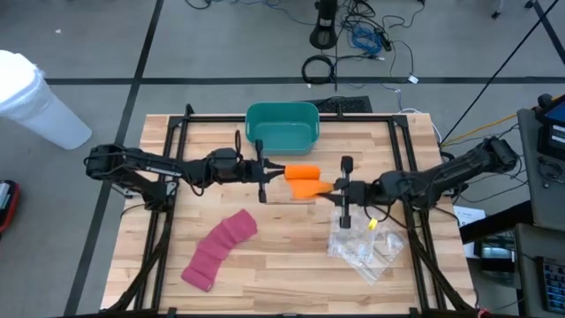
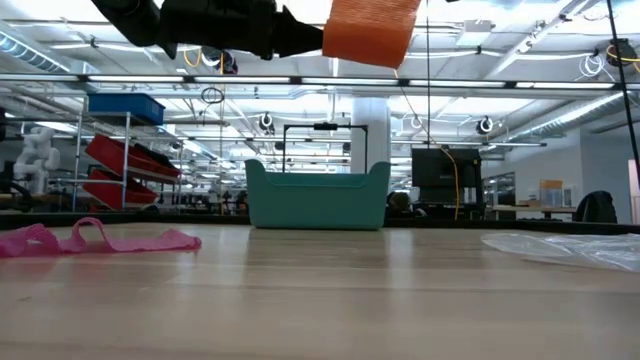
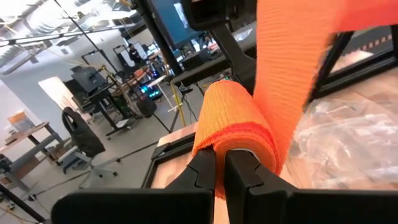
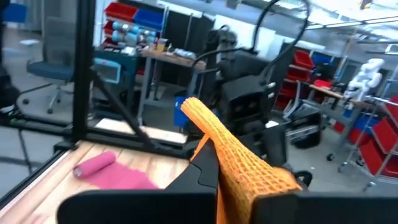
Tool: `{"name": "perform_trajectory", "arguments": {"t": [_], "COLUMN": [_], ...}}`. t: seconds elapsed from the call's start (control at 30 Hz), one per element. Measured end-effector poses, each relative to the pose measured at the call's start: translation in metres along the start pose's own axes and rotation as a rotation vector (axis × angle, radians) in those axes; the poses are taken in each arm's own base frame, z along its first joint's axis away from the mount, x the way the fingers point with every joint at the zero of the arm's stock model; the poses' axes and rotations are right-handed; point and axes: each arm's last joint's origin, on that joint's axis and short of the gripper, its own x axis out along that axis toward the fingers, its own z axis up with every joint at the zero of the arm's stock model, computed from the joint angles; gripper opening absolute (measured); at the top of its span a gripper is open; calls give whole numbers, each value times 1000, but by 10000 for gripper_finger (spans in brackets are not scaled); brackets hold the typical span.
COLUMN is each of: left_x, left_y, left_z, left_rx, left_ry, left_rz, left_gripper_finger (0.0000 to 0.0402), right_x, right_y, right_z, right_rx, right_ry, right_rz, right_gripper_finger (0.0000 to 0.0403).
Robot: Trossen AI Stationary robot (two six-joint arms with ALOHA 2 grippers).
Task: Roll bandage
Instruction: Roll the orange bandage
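High view: the orange bandage (image 1: pixel 304 180) is held in the air just in front of the teal bin (image 1: pixel 282 126), between the two arms. The left gripper (image 1: pixel 262 170) is closed on the rolled end of it, and the right gripper (image 1: pixel 340 190) is closed on the loose tail. In the left wrist view the rolled part (image 3: pixel 233 127) is seen pinched between the two dark fingers (image 3: pixel 202 171), with a flat strip rising from it. In the right wrist view the tail (image 4: pixel 239 158) is seen as an open knitted mesh, folded over the closed fingers.

The bandage is judged to be very light, soft and stretchy. No shape is kept by it alone; the strip sags and twists where it is not pulled. The mesh is not slippery, but the layers can be pushed sideways, so the roll may become a cone. The best hold is judged to be across the core of the roll, near its middle, with the tail kept tight by its end.

A pink bandage (image 1: pixel 221 248) lies unrolled on the tabletop (image 1: pixel 282 265), well apart from the teal bin. A clear plastic wrapper (image 1: pixel 366 247) lies near the right gripper.
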Motion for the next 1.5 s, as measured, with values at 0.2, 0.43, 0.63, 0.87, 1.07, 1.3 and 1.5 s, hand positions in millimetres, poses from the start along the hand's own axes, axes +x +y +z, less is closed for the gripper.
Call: {"name": "perform_trajectory", "arguments": {"t": [0.2,0.43,0.63,0.87,1.07,1.3,1.5], "left_x": [6,10,10,9,9,9,9], "left_y": [-4,-4,-8,-17,-20,-21,-20], "left_z": [-7,-5,-1,5,9,9,10], "left_rx": [7,7,2,33,36,36,31], "left_ry": [-7,-20,-81,-116,-143,-143,-143], "left_rz": [-14,-44,-117,-151,-154,-156,-149], "left_gripper_finger": [7,7,7,7,7,7,7], "right_x": [2,6,11,16,25,20,18], "right_y": [-14,-28,-46,-60,-66,-79,-85], "right_z": [8,10,4,-5,-19,-25,-32], "right_rx": [-5,-36,-46,8,179,380,436], "right_ry": [-10,6,47,80,120,171,230], "right_rz": [-47,-101,-168,-190,-173,-220,-208], "right_gripper_finger": [0,0,0,0,14,93,149]}}
